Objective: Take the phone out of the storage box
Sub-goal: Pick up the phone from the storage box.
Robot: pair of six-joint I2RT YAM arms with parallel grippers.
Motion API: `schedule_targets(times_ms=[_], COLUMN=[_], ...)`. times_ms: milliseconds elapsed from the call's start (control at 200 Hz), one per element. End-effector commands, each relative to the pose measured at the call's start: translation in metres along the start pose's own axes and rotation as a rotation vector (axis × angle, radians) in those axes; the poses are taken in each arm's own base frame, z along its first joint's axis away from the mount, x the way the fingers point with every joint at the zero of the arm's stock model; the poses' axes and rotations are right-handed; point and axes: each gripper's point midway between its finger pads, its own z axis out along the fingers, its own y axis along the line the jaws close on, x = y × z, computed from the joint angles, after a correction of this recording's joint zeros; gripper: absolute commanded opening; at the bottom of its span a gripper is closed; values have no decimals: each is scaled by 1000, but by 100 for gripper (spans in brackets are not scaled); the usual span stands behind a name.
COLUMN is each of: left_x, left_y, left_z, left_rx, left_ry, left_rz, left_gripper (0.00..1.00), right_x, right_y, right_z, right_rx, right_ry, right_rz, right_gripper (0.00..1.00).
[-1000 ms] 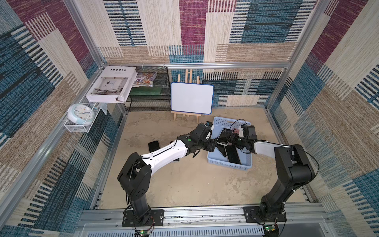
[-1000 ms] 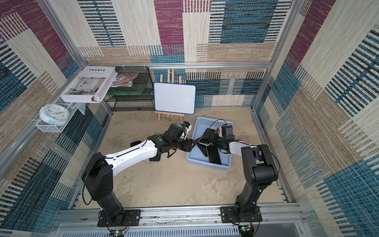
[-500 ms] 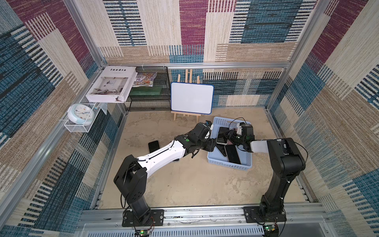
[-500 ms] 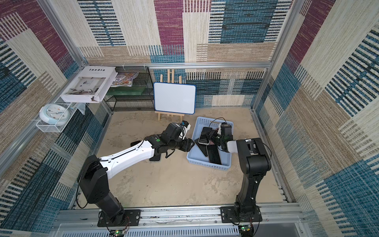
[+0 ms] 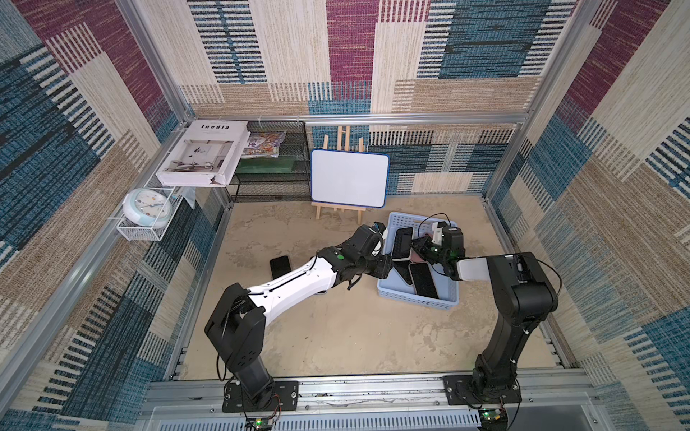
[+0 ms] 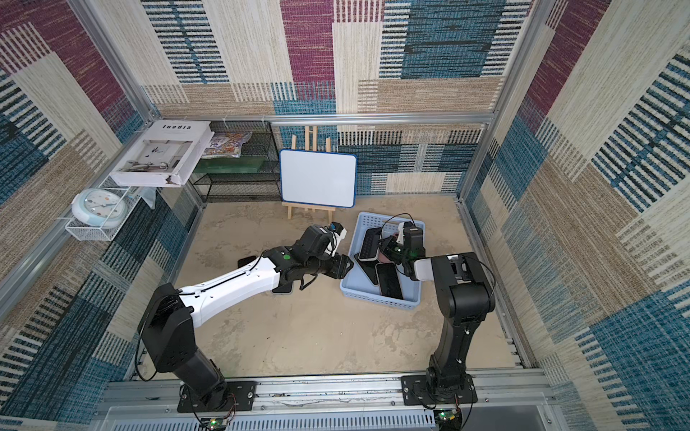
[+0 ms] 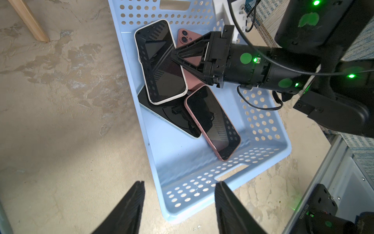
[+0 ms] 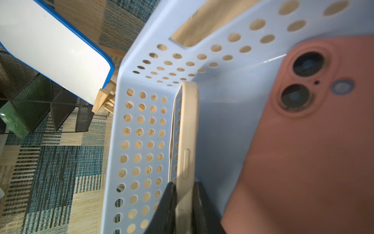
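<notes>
In a top view my right gripper [image 5: 414, 247] reaches into the storage box [image 5: 418, 301]. In the left wrist view, my left gripper [image 7: 180, 183] hangs spread by the box's handle end. In the right wrist view, I'm pinching the cream-cased phone [image 8: 187, 131] by its edge, inside the box. Next, I judge, comes a lift clear of the wall.

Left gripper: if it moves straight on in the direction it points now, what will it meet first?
Most likely the storage box: the open left gripper aims at its perforated end wall near the corner. The pink-edged phone lies beyond. Height is unclear; it might pass over the rim.
</notes>
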Motion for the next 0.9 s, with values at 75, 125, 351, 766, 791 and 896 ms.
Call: schedule_targets(times_ms=[75,125,351,766,791,896], left_x=[-3,-4,-10,-6,-7,-9], left_y=[-3,-3,-5,-5,-4,-4], left_z=[-5,-7,-10,-9,-10,-14], left_rx=[9,9,12,16,13,11], left_ry=[-13,-16,-30,-24,-27,-42], left_rz=[-3,-2,3,-9,-10,-9], left_gripper=[60,60,60,60,60,60], right_x=[-2,-2,-4,3,4,6], right_y=[13,13,17,14,13,12], right_z=[7,9,13,22,23,27], right_rx=[-79,-86,-108,-121,-120,-121], right_ry=[8,11,15,53,56,70], right_rz=[-4,2,-2,19,22,25], right_gripper=[23,24,28,34,35,35])
